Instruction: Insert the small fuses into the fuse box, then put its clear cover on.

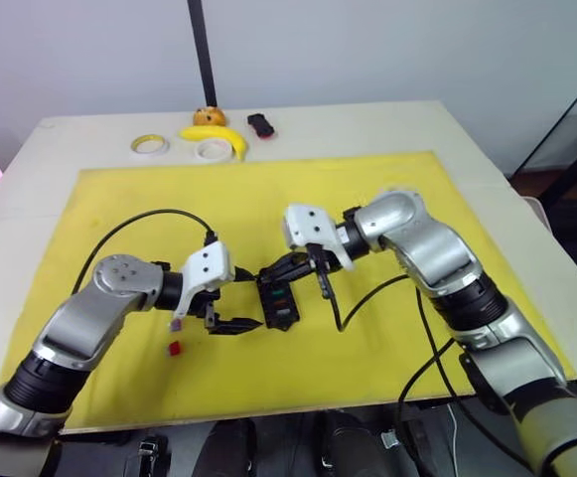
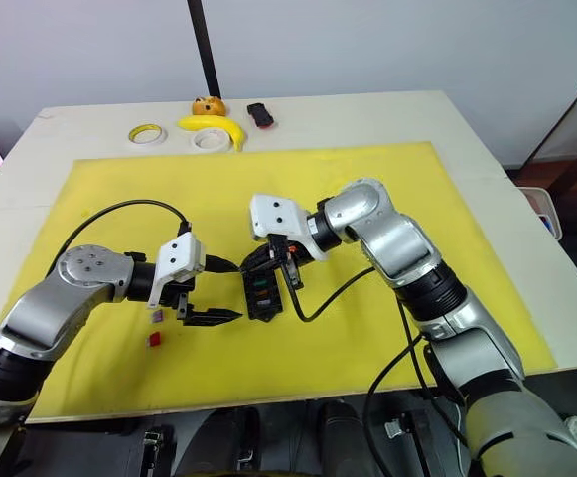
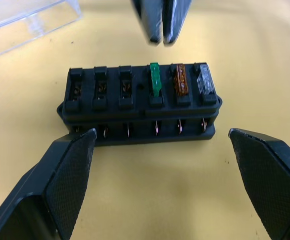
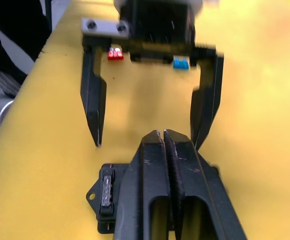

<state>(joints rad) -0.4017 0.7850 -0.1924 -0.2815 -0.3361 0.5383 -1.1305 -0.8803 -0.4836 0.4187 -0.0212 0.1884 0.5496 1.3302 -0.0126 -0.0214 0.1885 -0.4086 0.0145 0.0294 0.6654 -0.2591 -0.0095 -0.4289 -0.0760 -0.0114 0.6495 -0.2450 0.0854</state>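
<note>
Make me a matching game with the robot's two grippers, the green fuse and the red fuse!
Things:
1. left gripper
2. right gripper
3. green fuse
4. red fuse

States:
A. lying loose on the yellow mat
B. fingers spread wide
C. standing in the fuse box
D. fingers pressed together

Pairs: 1-B, 2-D, 3-C, 4-A

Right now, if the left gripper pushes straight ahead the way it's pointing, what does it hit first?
Likely the fuse box: it lies directly ahead, centred between the open left gripper fingers. Depth is unclear.
</note>
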